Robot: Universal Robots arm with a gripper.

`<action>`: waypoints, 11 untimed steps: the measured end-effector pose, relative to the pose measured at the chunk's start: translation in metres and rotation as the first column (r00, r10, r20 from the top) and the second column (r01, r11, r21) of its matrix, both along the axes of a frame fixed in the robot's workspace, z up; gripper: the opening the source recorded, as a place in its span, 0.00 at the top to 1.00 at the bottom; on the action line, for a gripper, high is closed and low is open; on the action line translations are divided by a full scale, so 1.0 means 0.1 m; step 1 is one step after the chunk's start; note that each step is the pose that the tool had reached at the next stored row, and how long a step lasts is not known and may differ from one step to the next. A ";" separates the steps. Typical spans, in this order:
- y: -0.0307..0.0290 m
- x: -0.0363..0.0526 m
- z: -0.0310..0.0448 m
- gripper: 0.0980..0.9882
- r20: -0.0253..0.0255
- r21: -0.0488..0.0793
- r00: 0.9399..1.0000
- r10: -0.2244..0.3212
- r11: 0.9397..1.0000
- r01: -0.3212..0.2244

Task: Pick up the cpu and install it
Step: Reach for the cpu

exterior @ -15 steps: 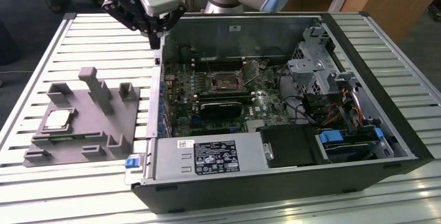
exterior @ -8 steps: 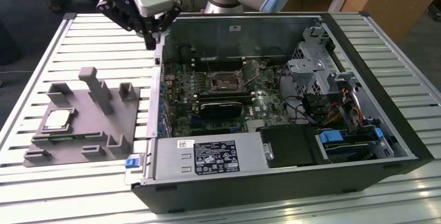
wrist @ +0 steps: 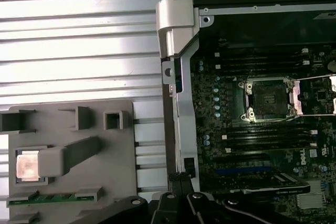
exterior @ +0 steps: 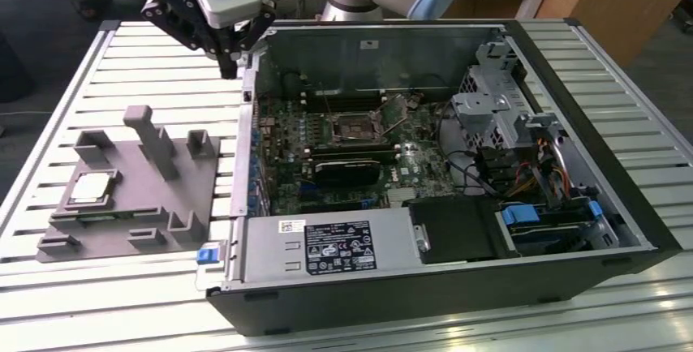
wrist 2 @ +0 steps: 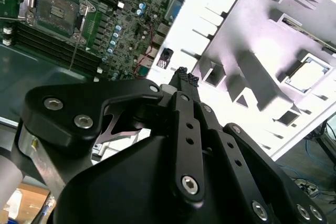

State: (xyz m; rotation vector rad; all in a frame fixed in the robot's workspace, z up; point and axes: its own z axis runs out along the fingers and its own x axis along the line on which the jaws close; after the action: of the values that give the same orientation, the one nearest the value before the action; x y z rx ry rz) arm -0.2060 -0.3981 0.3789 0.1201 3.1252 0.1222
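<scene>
The cpu [exterior: 92, 188] is seen lying untouched in the grey tray [exterior: 135, 206], the gripper [exterior: 229, 70], closed up and empty, being held well apart at its one o'clock in the exterior view, so the pick-up is judged unstarted, and an opened grip brought squarely over the chip is called for.

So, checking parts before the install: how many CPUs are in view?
1. The cpu sits in the grey fixture at the exterior view's left, outside the computer case; the socket looks empty.
</scene>
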 end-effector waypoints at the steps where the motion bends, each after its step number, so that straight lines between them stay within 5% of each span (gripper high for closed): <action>1: 0.000 -0.011 0.000 0.99 0.000 0.000 1.000 0.000 1.000 0.000; 11: 0.000 -0.125 -0.009 0.99 -0.004 0.000 1.000 0.000 1.000 0.000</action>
State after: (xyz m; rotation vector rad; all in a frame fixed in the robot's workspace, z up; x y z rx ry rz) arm -0.2184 -0.3981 0.3779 0.1204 3.1291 0.1219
